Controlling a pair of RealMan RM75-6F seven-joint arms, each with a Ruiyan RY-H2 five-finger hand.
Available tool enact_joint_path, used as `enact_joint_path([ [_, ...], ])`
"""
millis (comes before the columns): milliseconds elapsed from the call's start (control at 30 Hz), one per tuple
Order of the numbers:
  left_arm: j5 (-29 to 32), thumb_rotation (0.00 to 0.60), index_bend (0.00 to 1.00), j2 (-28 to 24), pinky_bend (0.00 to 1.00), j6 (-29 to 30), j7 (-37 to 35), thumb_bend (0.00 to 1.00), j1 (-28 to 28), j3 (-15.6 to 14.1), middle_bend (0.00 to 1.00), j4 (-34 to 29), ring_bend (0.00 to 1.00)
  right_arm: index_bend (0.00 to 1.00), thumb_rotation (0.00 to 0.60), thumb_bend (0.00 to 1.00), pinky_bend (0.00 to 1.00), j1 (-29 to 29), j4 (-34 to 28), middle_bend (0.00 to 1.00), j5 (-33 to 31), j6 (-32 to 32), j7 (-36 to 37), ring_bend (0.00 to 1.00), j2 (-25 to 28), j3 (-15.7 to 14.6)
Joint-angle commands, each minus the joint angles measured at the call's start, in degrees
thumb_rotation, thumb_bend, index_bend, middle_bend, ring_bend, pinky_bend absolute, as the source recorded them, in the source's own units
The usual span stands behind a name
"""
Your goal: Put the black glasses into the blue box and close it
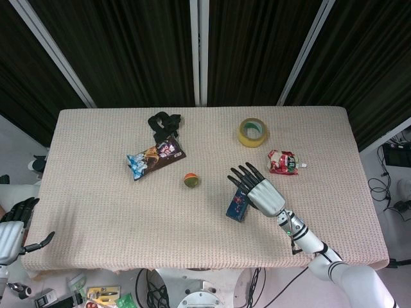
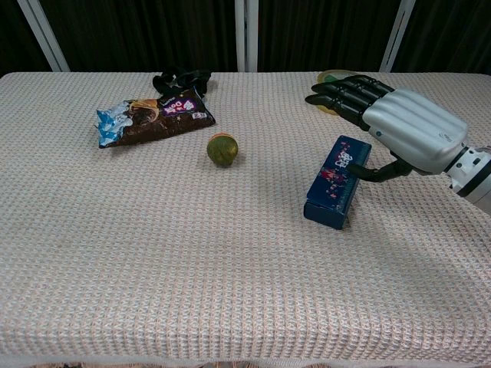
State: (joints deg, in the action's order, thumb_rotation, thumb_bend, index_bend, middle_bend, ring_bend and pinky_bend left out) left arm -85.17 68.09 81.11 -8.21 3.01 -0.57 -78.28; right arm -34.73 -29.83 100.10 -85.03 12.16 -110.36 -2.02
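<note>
Over to the blue box [image 1: 237, 204]: lies flat right of the table's [image 1: 96, 212] middle, somewhat toward the front edge, patterned lid down and facing up. Looks closed, judging from both views.

On to the right hand [image 1: 260, 192]: hovers over the box's right end, released, fingers stretched out and apart, gripping nothing. Seems to brush the box's side with the thumb in the chest view, though hard to call for certain.

Down at the front left corner, off the table: the left hand [image 1: 11, 232], loose and empty, fingers apart.

No sign of the black glasses in the open. Presumably inside the box, but impossible to confirm with the lid down. Cannot tell what the black bundle [image 1: 164, 120] by the far edge is.

Elsewhere: a snack packet [image 1: 154, 157] just in front of that bundle, a small ball [image 1: 190, 179] near the middle, a tape roll [image 1: 252, 131] and red pouch [image 1: 283, 162] toward the far right.

Reads as all but finished: only lifting the hand clear left, if the glasses are indeed inside.
</note>
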Motion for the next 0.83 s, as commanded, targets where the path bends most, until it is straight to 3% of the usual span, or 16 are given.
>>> enact_joint_path([
  [33, -0.13, 0.298, 0.08, -0.05, 0.24, 0.32, 0.13, 0.2, -0.05, 0.06, 0.07, -0.12, 0.09, 0.0, 0.6, 0.21, 0.0, 0.7, -0.58, 0.0, -0.35, -2.99, 0.27, 0.0, 1.11, 0.71],
  [200, -0.83, 0.295, 0.08, 0.22, 0.24, 2.09, 0.4, 0.2, -0.29, 0.45, 0.07, -0.21, 0.09, 0.0, 0.6, 0.2, 0.0, 5.75, -6.23, 0.0, -2.8, -8.42, -0.41, 0.0, 8.38, 1.86],
  [300, -1.51, 0.297, 0.08, 0.21, 0.24, 2.88, 0.79, 0.2, -0.26, 0.51, 0.07, -0.65, 0.09, 0.0, 0.6, 0.2, 0.0, 10.59, -16.47, 0.0, -7.02, -4.99, -1.68, 0.0, 16.92, 1.45],
  [367, -1.98, 0.293, 0.08, -0.12, 0.24, 3.3, 1.42, 0.2, -0.18, 0.53, 0.07, -1.39, 0.09, 0.0, 0.6, 0.2, 0.0, 13.78, -27.6, 0.0, -11.42, -1.14, -4.66, 0.0, 24.66, 1.28],
  [533, -2.63, 0.288, 0.08, -0.8, 0.24, 4.7, 2.7, 0.2, -0.15, 0.96, 0.07, -2.81, 0.09, 0.0, 0.6, 0.2, 0.0, 20.11, -45.56, 0.0, -20.79, 0.12, -15.03, 0.0, 36.47, 2.44],
  [633, -2.69, 0.287, 0.08, -0.95, 0.23, 4.79, 3.0, 0.2, -0.02, 1.08, 0.07, -3.15, 0.09, 0.0, 0.6, 0.19, 0.0, 22.5, -50.24, 0.0, -25.66, 0.52, -16.47, 0.0, 39.06, 3.83],
  [833, -3.03, 0.29, 0.08, -1.18, 0.24, 4.59, 3.4, 0.2, 0.56, 1.31, 0.07, -3.47, 0.09, 0.0, 0.6, 0.18, 0.0, 24.56, -50.72, 0.0, -28.58, 0.69, -16.18, 0.0, 39.4, 5.69],
])
